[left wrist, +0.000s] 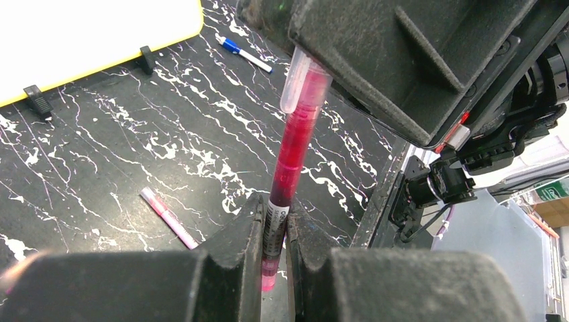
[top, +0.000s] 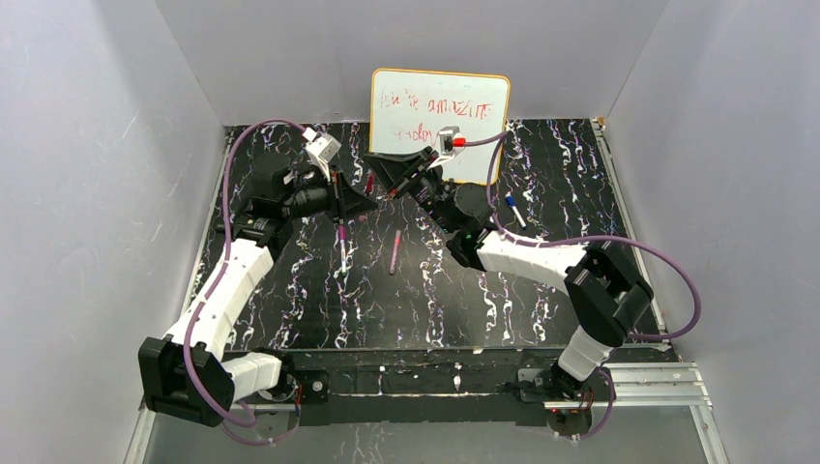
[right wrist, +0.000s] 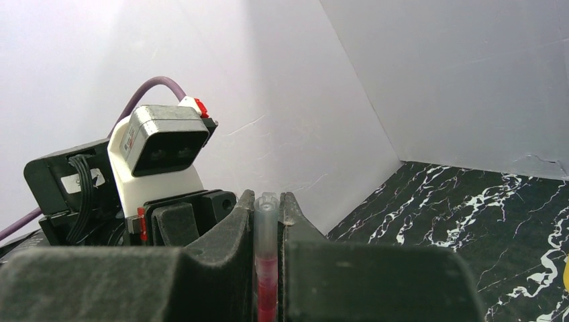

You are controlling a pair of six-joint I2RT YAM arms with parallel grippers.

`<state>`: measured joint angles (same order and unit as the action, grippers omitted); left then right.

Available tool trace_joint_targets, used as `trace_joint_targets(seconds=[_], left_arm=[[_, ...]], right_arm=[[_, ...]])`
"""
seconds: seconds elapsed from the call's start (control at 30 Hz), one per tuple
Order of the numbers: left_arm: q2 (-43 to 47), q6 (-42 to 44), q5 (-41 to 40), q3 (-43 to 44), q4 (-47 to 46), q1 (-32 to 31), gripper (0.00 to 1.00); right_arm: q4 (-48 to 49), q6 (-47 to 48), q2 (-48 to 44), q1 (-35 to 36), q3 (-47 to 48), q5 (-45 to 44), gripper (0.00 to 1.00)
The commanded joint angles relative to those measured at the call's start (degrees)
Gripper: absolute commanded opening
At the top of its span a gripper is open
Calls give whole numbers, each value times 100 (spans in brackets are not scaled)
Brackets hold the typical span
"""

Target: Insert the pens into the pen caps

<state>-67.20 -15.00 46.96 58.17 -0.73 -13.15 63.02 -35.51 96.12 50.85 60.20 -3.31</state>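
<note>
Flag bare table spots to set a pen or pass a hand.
Free: table strip between loose pink pen and near edge; also between blue-ended pen and right wall. Crowded: before whiteboard, where left gripper and right gripper clamp the held pen.

Both arms fwd, L end effector (left wrist: 274, 221) & R end effector (right wrist: 267, 208) clamped, tip-to-tip

- White shells on the long links and black blocky joints on the left arm (top: 227, 280) and the right arm (top: 527, 256)
- One purple cable (top: 688, 280) loops beside each arm
- Matte black fingers with a grainy surface on the left pincer (left wrist: 275, 215) and the right pincer (right wrist: 267, 201)
- White wrist camera housing (right wrist: 158, 144), dark grey face, small red tab
</note>
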Motion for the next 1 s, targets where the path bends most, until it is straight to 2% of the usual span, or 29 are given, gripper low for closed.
trace_joint_targets(seconds=[0.0, 0.63, 0.97], left_arm=[[177, -530, -1347, 1377, -3531, 138, 0], [244, -495, -1352, 1355, -3445, 137, 0], [820, -357, -1338, 274, -2893, 137, 0]], right_arm=[[-2804, -202, 791, 1354, -929, 2687, 1], [-2721, -251, 797, 1410, -1031, 2621, 1], [-3046, -238, 629, 1408, -924, 2347, 1]])
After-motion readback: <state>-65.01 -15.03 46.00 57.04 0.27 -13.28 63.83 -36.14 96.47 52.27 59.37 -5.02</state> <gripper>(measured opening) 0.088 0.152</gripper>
